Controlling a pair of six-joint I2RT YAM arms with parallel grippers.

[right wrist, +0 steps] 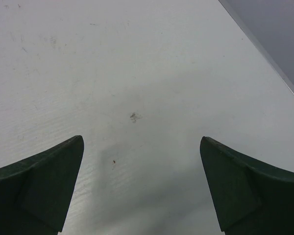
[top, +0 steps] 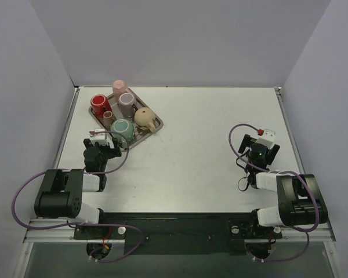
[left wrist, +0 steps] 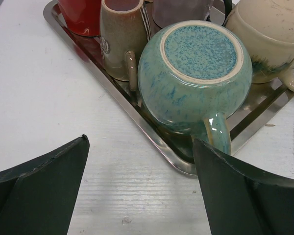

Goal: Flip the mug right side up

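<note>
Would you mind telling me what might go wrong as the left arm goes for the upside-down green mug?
The green mug sits close between the tan cup and the cream mug, so the open left fingers may knock them. Its glazed, rounded body may slip, and lifting could drag the tray.

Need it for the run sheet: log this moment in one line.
teal mug: upside down on tray | left end effector: open, facing mug | right end effector: open above table

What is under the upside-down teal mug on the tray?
The teal mug rests mouth-down on the metal tray, whose bars show beside it. Whether anything sits inside, beneath its mouth, cannot be seen: its body covers that.
</note>
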